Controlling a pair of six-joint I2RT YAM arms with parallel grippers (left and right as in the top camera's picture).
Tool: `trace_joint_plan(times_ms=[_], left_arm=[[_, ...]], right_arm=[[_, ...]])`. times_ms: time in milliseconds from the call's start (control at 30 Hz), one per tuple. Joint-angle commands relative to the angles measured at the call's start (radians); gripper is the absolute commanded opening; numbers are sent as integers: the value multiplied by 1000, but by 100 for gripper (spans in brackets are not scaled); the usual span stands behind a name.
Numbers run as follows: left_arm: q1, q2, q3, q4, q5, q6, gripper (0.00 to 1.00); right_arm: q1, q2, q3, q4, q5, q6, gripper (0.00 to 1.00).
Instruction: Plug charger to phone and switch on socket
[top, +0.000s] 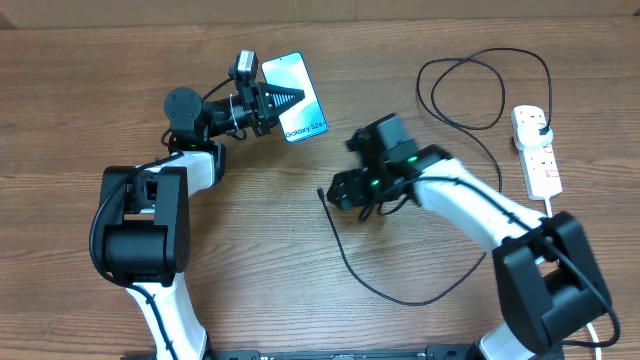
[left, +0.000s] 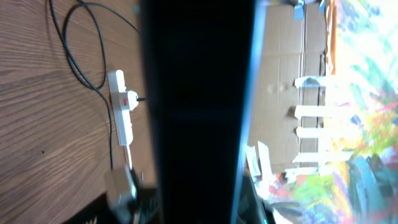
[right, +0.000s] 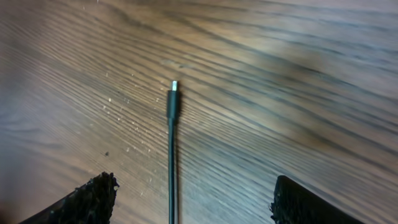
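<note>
The phone (top: 300, 78) has its lit screen facing up at the back of the table. My left gripper (top: 288, 99) is shut on its long edge. In the left wrist view the phone (left: 199, 112) fills the middle as a dark slab. The charger's connector tip (top: 321, 193) lies on the wood just left of my right gripper (top: 340, 188). In the right wrist view the tip (right: 173, 84) points away and the cable (right: 170, 162) runs on the table between the open fingers (right: 93, 200), touching neither. The white socket (top: 536, 150) lies at the far right with the white plug (top: 541, 125) in it.
The black cable curves toward the front (top: 400, 298), then loops at the back right (top: 480, 90) before the socket. The socket's thick white cord (top: 548, 205) runs forward by my right arm. A cardboard wall (left: 280, 74) stands beyond the table.
</note>
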Motion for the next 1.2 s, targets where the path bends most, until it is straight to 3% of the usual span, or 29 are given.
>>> trace_joint_plan(times_ms=[0,300,433,500,733,833,967,1167], left_arm=[[18,-10,21,-20,-32,32,4],[55,-10,21,-61,-29,68,4],[65,-10,21,-61,-29,68,4],[65,-10,21,-61,-29,68,4],[65,-10,21,-61,-29,68,4],[65,-10,21,-61,-29,68,4],[65,-10,21,-61,-28,68,4],[65,-10,21,-61,-25,68,4]], right_arm=[[92,1,5,23,229,-7,80],[243,4,5,108,452,-145,85],[252,26,5,134,462,-168,90],[252,41,5,144,461,-192,100],[252,85,5,176,459,-246,100],[252,101,5,188,459,-246,95],[252,126,5,208,459,-245,74],[252,172,5,214,459,-245,68]])
